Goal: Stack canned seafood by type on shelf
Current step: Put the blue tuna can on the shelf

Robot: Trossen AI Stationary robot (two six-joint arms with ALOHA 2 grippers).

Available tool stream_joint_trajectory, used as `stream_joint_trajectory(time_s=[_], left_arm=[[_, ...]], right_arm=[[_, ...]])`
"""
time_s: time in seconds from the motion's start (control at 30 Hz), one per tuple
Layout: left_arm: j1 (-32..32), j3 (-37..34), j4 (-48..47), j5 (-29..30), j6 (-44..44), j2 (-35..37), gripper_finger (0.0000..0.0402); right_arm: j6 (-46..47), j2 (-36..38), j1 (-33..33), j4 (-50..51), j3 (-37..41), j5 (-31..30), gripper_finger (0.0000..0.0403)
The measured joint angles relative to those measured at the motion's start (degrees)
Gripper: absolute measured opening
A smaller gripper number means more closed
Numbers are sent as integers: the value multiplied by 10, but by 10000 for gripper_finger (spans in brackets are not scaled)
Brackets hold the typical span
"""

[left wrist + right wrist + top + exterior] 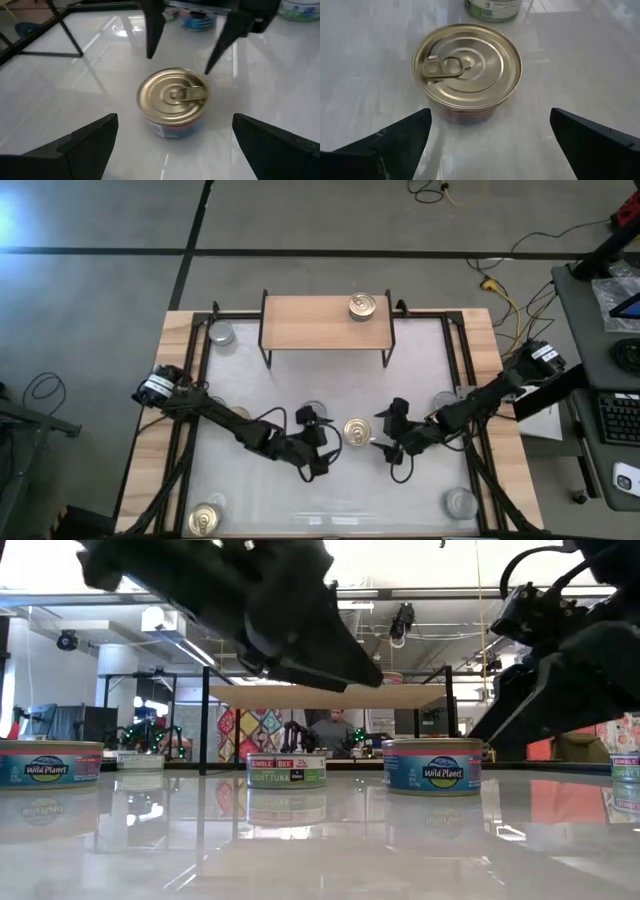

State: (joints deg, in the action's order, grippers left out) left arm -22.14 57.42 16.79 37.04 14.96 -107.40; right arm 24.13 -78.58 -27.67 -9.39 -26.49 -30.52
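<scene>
- Tins nearest the front edge: one gold-topped tin (205, 518) at the front left corner of the table (150, 380), one grey-topped tin (461, 502) at the front right corner. Both stand well apart from the arms.
- Centre tin (358, 430): short, round, gold lid with ring pull, upright on the white table top. It sits between the two grippers, touched by neither. Seen close in the left wrist view (173, 101) and the right wrist view (467, 69); the side label is not readable there.
- Left gripper (322, 442): just beside the centre tin on its left, fingers spread wide and holding nothing.
- Right gripper (387, 432): just beside the same tin on its right, fingers (390, 145) likewise spread and empty.
- Open room: bare white surface lies all round the centre tin; another tin (313, 412) stands near it behind the left gripper, and one more (444, 402) near the right arm.
- Labels, low view: two blue tins read "Wild Planet" (432, 766) and (48, 763); a green and white tin (286, 769) carries "Bumble Bee" and "light tuna", only partly legible.
- Shelf (326, 321): wood plank on black legs at the far side of the table. One gold-topped tin (362, 305) stands on its right part; the rest of the plank is bare.
- Far left corner: a grey-topped tin (221, 333) on the table, just beside the shelf's left end.
</scene>
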Motion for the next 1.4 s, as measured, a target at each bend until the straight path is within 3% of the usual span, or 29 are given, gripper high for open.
stream_joint_trajectory(time_s=[0.2,0.47,1.07,1.4], left_arm=[[42,-10,51,9,6,-40,377],[59,-3,44,-14,11,-58,377],[59,-4,48,-18,40,-65,377],[58,-4,47,-16,46,-67,377]], right_arm=[[-22,-39,0,-50,-1,25,400],[-13,-94,3,-79,-13,18,400],[-75,-300,6,-461,-12,-71,400],[-100,-329,6,-509,-31,-69,400]])
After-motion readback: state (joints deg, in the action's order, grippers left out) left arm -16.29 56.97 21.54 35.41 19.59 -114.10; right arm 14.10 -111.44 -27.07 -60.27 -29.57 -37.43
